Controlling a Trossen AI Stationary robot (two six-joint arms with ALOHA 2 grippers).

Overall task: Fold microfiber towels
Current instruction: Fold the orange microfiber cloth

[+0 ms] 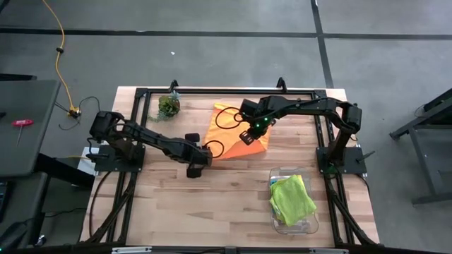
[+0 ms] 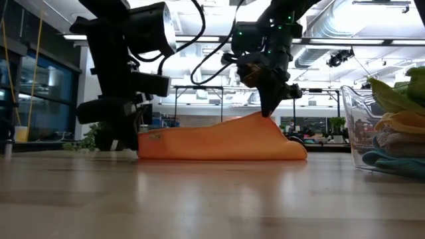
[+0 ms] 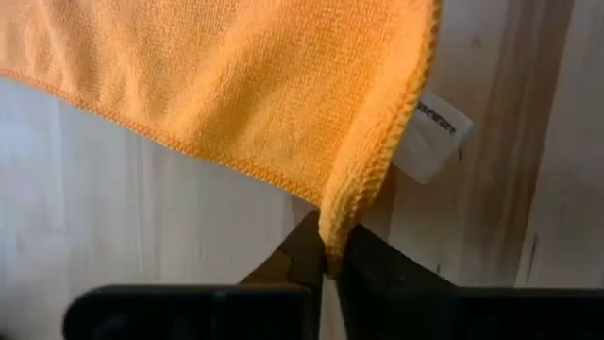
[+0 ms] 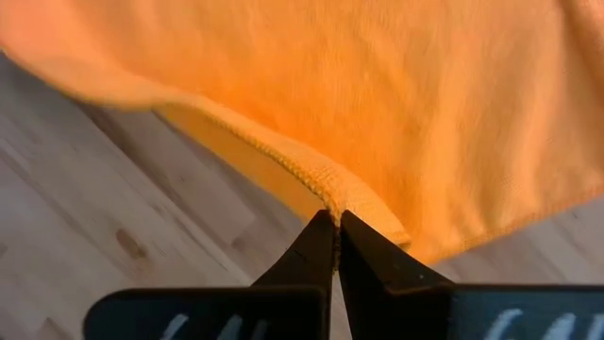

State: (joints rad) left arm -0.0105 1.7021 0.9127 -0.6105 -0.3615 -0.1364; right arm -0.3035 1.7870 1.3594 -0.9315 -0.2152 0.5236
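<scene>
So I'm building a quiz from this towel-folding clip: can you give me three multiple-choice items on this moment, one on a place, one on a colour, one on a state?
1. Where is the clear bin?
A. On the table's near right part
B. By the plant
C. Under the left arm

2. What colour is the towel both pincers hold?
A. Teal
B. Orange
C. Grey

3. How is the left pincer?
A. Wide open
B. Shut on nothing
C. Shut on the towel's edge

Answers: 1 A, the high view shows it near the right front corner; 2 B, orange in every view; 3 C, its wrist view shows the hem pinched, as with the right pincer.
</scene>
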